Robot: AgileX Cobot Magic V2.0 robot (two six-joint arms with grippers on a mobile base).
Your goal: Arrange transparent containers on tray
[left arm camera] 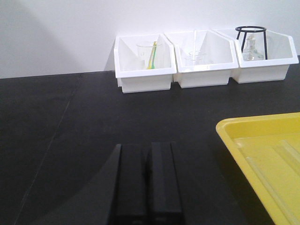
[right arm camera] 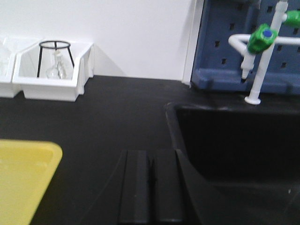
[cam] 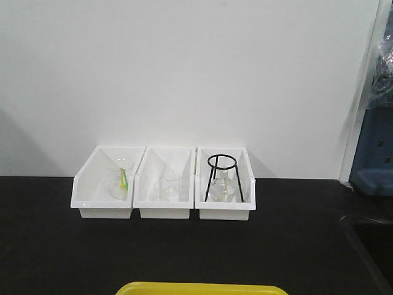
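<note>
The yellow tray (cam: 202,289) lies at the near edge of the black bench, and the parts of it in view are bare. It sits to the right of my left gripper (left arm camera: 146,147) and to the left of my right gripper (right arm camera: 151,152). In the wrist views the tray (left arm camera: 262,140) (right arm camera: 23,173) shows only a corner. Both grippers hover low over the bench, shut, with nothing between their fingers. A slim clear tube (left arm camera: 195,41), possibly one of the transparent containers, leans in the middle white bin, too faint to tell for sure.
Three white bins (cam: 103,209) stand in a row at the back wall. The left one holds a beaker with a green-yellow stick (left arm camera: 151,56); the right one holds a black tripod ring (cam: 221,175) over a flask. A black sink (right arm camera: 234,140), a green-knobbed tap (right arm camera: 258,51) and a blue rack lie right.
</note>
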